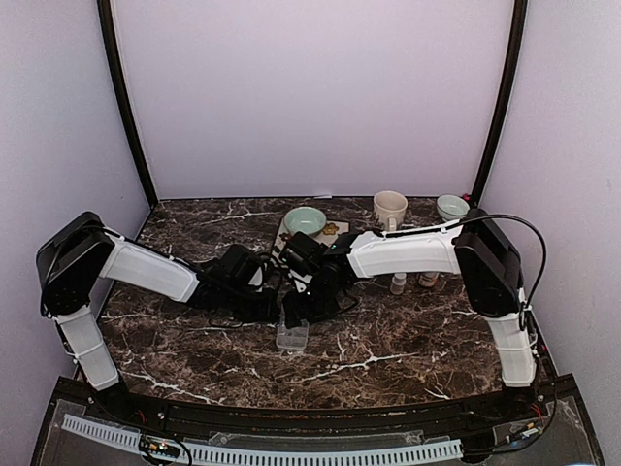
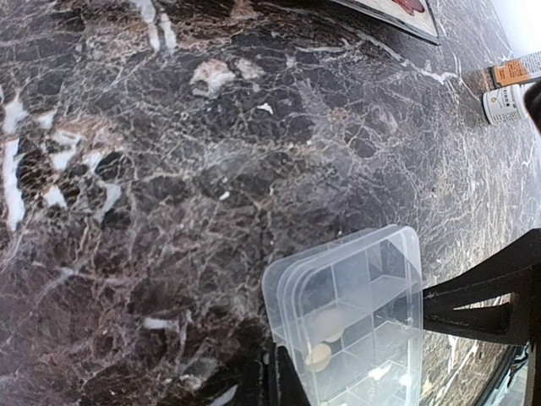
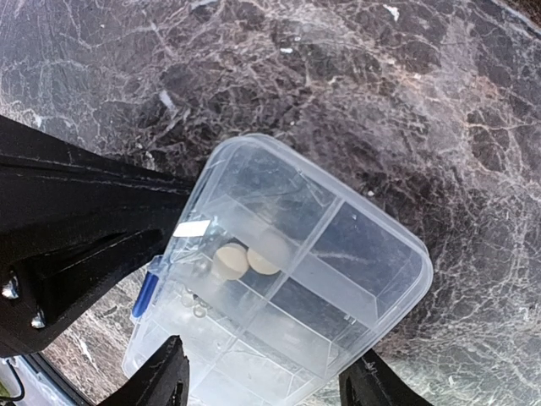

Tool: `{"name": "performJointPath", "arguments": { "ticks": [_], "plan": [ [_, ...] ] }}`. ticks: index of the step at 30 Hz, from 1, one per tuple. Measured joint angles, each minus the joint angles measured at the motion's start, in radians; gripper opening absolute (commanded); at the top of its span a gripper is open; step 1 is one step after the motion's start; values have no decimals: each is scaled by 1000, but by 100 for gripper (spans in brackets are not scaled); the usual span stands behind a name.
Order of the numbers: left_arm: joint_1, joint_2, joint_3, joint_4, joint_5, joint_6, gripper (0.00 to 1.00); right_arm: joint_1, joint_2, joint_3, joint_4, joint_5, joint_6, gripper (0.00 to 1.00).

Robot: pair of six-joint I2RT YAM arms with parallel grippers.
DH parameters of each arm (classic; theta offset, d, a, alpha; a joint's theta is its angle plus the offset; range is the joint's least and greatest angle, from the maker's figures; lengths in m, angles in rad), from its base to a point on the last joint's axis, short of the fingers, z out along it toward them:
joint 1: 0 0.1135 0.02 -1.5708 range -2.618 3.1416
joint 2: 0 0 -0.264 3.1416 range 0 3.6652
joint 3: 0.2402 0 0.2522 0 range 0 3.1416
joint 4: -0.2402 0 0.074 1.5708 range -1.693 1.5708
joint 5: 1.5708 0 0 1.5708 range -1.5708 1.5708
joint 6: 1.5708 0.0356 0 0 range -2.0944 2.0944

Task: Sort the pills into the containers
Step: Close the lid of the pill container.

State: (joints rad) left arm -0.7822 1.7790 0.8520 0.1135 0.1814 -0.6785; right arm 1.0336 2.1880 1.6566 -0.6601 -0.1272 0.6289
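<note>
Clear plastic box (image 3: 372, 254) sits on the marble, with two pale pills (image 3: 230, 260) in one compartment and specks in the next. Most cells look bare, so sorting seems barely begun. Left gripper (image 1: 264, 303) is clenched at the box's edge; grasping what, I cannot tell. Right gripper (image 3: 262, 381) is half-spread around the box, holding it by the sides.
</note>
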Motion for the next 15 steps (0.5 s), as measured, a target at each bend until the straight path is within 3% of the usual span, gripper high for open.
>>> {"name": "performJointPath", "arguments": {
  "ticks": [7,15],
  "plan": [
    [-13,-13,-20,18,-28,0,0,-1,0,-1,-3,-5,1,59],
    [-36,-133,-129,-5,-71,-52,0,3,0,-27,78,-35,0,59]
  ]
}}
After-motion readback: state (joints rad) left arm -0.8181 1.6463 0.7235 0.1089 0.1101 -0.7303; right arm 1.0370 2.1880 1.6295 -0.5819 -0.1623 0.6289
